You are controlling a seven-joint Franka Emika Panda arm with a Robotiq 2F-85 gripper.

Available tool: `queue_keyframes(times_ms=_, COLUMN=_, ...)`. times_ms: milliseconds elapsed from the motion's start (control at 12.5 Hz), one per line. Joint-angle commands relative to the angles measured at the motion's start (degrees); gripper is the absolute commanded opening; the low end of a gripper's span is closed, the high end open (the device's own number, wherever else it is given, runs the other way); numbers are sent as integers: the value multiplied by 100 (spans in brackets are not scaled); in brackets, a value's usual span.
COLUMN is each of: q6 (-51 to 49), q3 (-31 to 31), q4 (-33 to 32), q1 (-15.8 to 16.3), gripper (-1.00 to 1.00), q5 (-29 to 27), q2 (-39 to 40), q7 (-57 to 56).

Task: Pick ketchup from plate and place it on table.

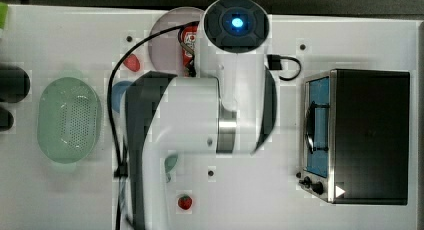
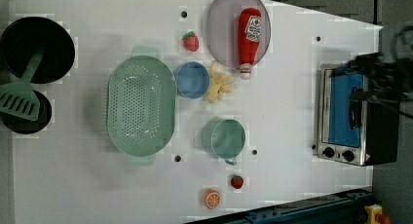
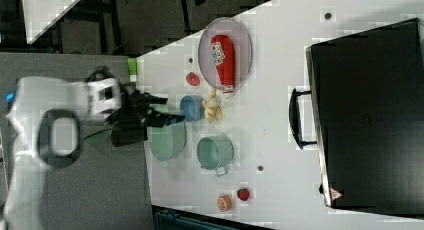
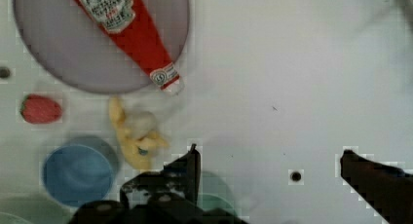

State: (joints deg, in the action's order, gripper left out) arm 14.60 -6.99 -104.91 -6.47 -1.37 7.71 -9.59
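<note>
Currently, label by label:
Ketchup: the slim red ketchup bottle (image 2: pixel 249 39) with a white label panel lies flat on the large round greyish-lilac plate (image 2: pixel 221 24), its pale tip (image 2: pixel 245 75) poking just over the plate's rim onto the white tabletop (image 2: pixel 292 112).
Writing: the bottle's label (image 4: pixel 108 7) carries dark lettering too blurred to read; a small round emblem sits on the neck band near the tip.
Gripper: the arm's black two-finger gripper (image 4: pixel 270 168) hangs with its fingers spread wide, gripping nothing and touching nothing, above bare tabletop well apart from the ketchup bottle.
Arm: the white Franka arm (image 1: pixel 200 115) reaches over the scene in the top view, covering part of the plate.
Near the plate: a small red strawberry (image 2: pixel 190 41) lies just beside the rim; a pale yellow peeled toy banana (image 2: pixel 217 82) lies just off the bottle's tip; a small blue round bowl (image 2: pixel 191 80) sits beside the banana.
Farther from the plate: a pale green perforated oval basket (image 2: pixel 141 104), a teal mug (image 2: pixel 224 139) and a silver-fronted toaster oven (image 2: pixel 348 117) with a blue window.
</note>
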Motion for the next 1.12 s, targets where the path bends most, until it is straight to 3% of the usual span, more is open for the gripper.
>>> queue_keyframes(times_ms=80, q6=298, q3=-229, q4=28, q1=37, gripper=100, q5=-18, q2=146, q7=-1101)
queue_keyframes(times_ms=640, q6=1756, q3=-250, q4=128, q1=146, gripper=100, q5=20, q2=1441, q7=-2477)
queue_keyframes(times_ms=1120, q6=2084, q3=-243, q4=981, q1=302, gripper=100, q5=563, q2=2594, q7=-2536)
